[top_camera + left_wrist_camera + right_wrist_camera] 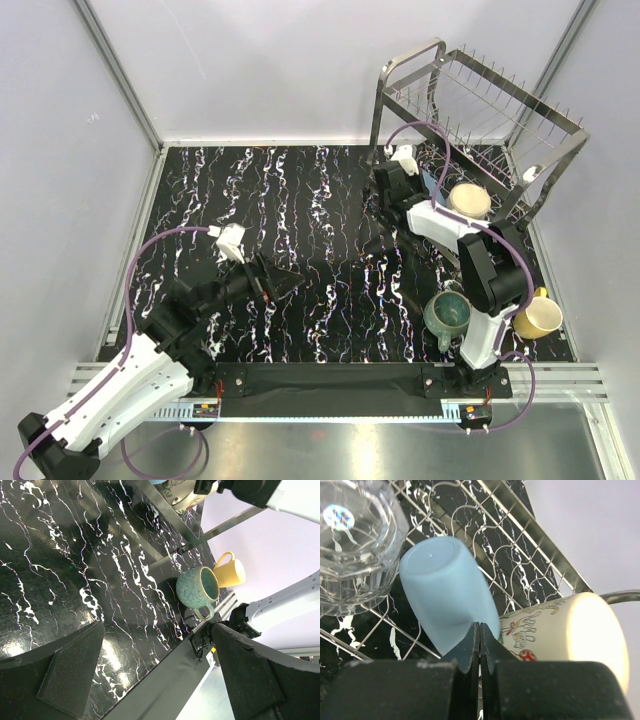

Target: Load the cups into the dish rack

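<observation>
Right hand is closed, nothing between its fingers, tips just beside the blue cup. That cup sits in the dish rack between the glass tumbler and the cream mug. Left hand is wide open, empty, well apart from the rack. Teal mug and yellow mug stand on the counter outside the rack, on its near side.

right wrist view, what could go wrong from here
The shut right tool sits tight by the small light-blue cup, lying between the clear glass tumbler and the cream printed mug; a careless pull-back could knock them together. The teal glazed mug and yellow mug sit close to the right arm's base, so a swing might clip them.
</observation>
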You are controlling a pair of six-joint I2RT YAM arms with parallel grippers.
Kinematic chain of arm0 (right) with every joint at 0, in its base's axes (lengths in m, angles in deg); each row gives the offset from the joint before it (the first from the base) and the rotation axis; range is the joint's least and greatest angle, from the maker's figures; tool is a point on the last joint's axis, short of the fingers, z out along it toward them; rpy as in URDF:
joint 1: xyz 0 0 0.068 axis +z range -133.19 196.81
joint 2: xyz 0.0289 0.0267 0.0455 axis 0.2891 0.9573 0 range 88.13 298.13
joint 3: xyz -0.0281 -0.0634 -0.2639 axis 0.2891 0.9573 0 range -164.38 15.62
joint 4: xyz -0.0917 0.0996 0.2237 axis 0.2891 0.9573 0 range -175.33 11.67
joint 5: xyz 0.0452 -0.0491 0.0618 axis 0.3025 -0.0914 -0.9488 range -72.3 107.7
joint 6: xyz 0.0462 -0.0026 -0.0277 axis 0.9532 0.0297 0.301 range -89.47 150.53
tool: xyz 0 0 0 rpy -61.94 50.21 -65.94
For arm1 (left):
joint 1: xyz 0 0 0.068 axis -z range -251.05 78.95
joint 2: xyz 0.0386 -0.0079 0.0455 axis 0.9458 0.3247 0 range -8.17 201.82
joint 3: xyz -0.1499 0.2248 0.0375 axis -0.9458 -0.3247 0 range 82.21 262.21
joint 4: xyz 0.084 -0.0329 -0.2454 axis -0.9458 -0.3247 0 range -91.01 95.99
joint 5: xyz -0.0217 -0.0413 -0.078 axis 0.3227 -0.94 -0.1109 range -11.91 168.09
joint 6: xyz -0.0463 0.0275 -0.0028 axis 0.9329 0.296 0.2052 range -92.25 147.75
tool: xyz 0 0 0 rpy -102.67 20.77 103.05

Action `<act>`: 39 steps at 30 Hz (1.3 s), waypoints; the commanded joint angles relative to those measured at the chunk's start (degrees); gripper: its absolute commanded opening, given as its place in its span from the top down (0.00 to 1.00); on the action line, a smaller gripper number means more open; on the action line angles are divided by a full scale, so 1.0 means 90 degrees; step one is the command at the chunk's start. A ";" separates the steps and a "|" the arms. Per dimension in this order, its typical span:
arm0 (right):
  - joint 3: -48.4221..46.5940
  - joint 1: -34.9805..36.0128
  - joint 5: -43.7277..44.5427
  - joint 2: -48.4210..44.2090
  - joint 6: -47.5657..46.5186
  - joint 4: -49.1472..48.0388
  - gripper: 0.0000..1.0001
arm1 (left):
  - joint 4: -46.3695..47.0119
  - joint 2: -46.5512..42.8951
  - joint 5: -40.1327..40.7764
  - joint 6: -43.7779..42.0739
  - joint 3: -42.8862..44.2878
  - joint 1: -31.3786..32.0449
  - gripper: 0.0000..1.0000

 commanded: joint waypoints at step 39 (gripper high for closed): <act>-0.1711 -0.0316 -0.0516 0.1073 0.0256 0.0093 1.00 | 0.0270 0.0088 -0.0104 -0.0036 -0.0025 -0.0050 0.04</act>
